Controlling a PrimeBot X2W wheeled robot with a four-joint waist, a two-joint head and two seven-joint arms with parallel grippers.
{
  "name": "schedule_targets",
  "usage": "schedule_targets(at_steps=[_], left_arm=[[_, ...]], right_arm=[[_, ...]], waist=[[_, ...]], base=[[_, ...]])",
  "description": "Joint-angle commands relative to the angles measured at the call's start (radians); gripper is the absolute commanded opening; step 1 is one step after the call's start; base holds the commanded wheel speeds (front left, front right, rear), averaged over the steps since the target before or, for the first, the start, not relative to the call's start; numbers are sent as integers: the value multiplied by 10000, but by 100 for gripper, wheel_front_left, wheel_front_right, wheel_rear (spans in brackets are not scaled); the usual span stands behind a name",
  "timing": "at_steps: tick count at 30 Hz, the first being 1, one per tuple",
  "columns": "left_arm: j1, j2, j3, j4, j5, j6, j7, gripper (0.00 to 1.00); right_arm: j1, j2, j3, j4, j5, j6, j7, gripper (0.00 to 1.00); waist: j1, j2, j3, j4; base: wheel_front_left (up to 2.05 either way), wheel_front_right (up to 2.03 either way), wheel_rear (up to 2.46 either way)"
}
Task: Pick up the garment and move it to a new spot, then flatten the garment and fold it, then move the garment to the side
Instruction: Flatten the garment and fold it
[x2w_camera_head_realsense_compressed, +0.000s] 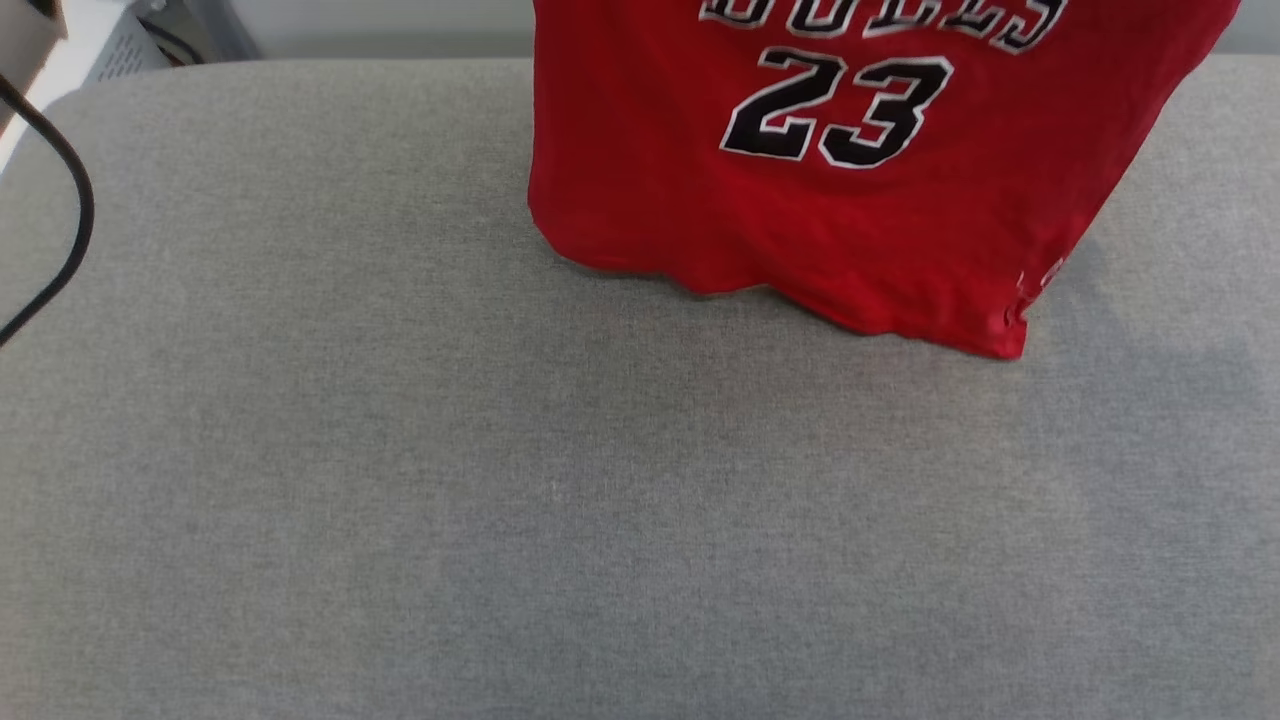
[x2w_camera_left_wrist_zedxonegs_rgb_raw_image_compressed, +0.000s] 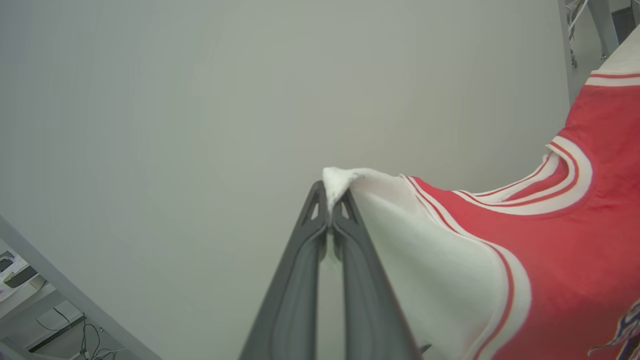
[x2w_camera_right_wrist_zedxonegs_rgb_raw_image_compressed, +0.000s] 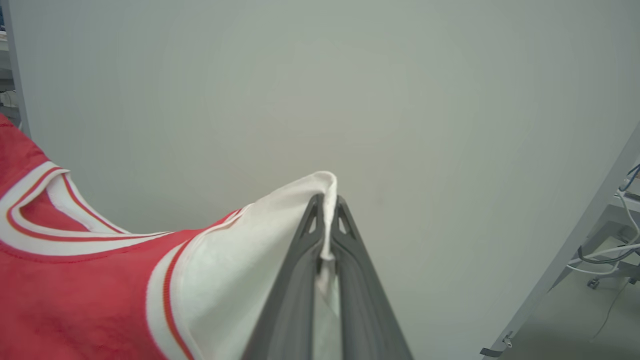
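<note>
Hanging front-outward, the garment (x2w_camera_head_realsense_compressed: 830, 200) comes down from the top edge of the head view. Its black "23" and the lower half of a row of letters face the camera. It sits over the far part of the grey cloth-covered surface (x2w_camera_head_realsense_compressed: 400, 480), toward the robot's right. The hem is wavy and lower on the right side; whether it brushes the cloth or hangs just above it cannot be told. A black cable (x2w_camera_head_realsense_compressed: 72, 210) loops at the surface's left edge, well apart from the shirt.

In its wrist view, the left gripper (x2w_camera_left_wrist_zedxonegs_rgb_raw_image_compressed: 330, 212) has its two dark fingers pressed together at the tips on a bunched bit of white sleeve. It points out toward a pale wall (x2w_camera_left_wrist_zedxonegs_rgb_raw_image_compressed: 200, 100). From the pinch the sleeve falls away to the right, past the red-and-white striped trim, into the red body and collar band.

The right gripper (x2w_camera_right_wrist_zedxonegs_rgb_raw_image_compressed: 327, 212) mirrors it (same wall ahead, shirt falling off to the left). Its jaws are closed on a fold of white sleeve, which curls over the tips and runs down between the fingers.
</note>
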Motion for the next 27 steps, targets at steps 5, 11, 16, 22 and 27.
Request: schedule_targets(at_steps=[5, 11, 16, 22, 27], left_arm=[[-1136, -271, 190, 500, 613, 278, -154, 0], [-2255, -457, 571, 887, 870, 450, -425, 0], [-3243, -537, 842, 1264, 1255, 550, -924, 0], [-3766, -559, 913, 1657, 1458, 468, -1244, 0], [-3510, -593, 935, 2131, 1280, 315, -1529, 0]], right_arm=[[-2254, 369, 651, 1330, -463, -7, -190, 0], [-4553, 706, 959, 2945, -546, -7, -559, 0], [-6259, 780, 1330, 3861, -673, -7, -1079, 0], [-7524, 1050, 1767, 4657, -580, -7, -1578, 0], [-7607, 1336, 2385, 5276, -356, -7, -2011, 0]], waist=[[1, 0, 1479, -232], [1, 0, 2372, -212], [1, 0, 2928, -124], [1, 0, 3479, -111], [1, 0, 3771, -151]], base=[[0, 0, 0], [0, 0, 0], [0, 0, 0], [0, 0, 0], [0, 0, 0]])
